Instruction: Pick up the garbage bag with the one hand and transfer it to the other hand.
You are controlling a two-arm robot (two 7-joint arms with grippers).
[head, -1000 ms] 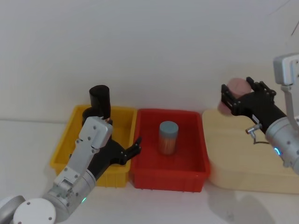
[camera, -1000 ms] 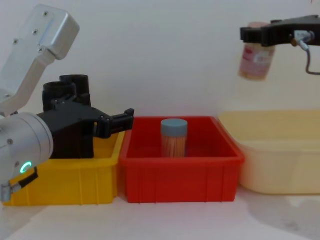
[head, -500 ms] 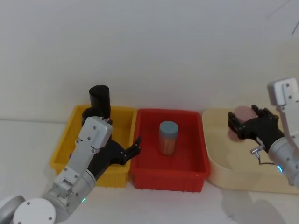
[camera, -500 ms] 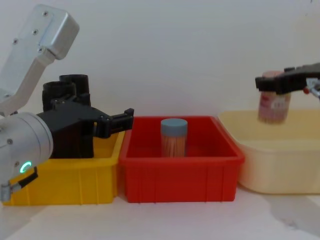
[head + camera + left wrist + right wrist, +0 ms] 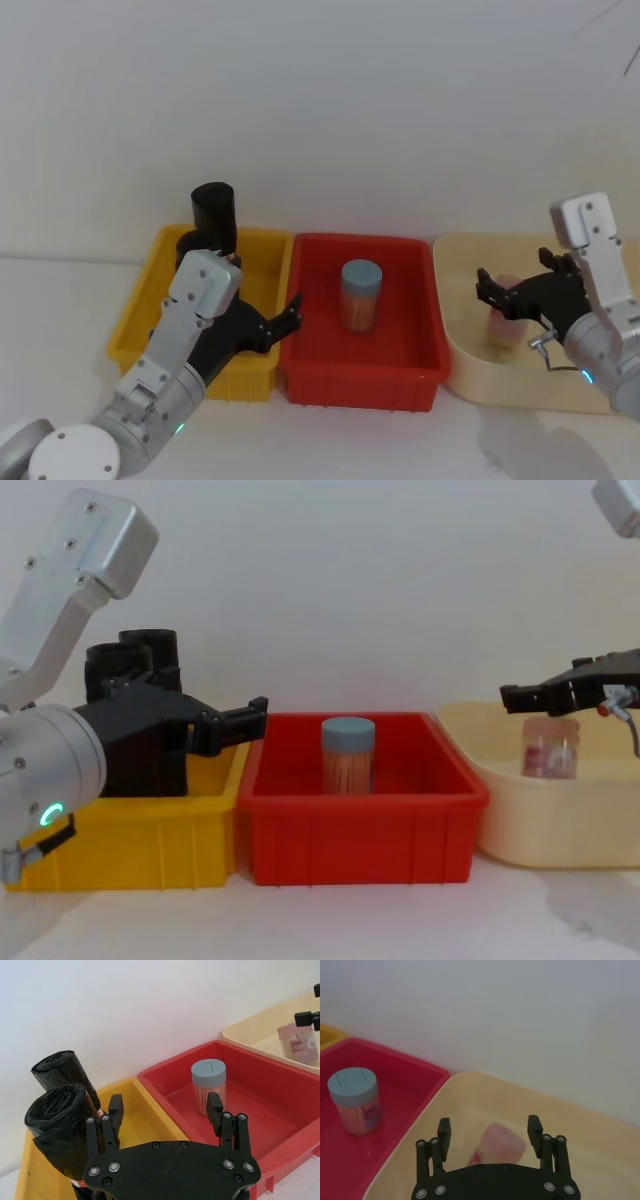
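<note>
Silver-grey arms [image 5: 70,560], black screw-studded left claw [image 5: 165,1103], green ring light [image 5: 50,813], black right claw [image 5: 489,1127]

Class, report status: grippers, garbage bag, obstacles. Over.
Left gripper open, near garbage bag. Right gripper open over pink jar. Bag upright in yellow bin.

A jar with a blue lid [image 5: 348,758] stands in the red bin [image 5: 360,830]. Two black rolls [image 5: 150,642] stand left of it.

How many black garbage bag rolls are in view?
2, both upright in the yellow bin: rear roll at its back wall, front roll before it. The left arm could hide more.
</note>
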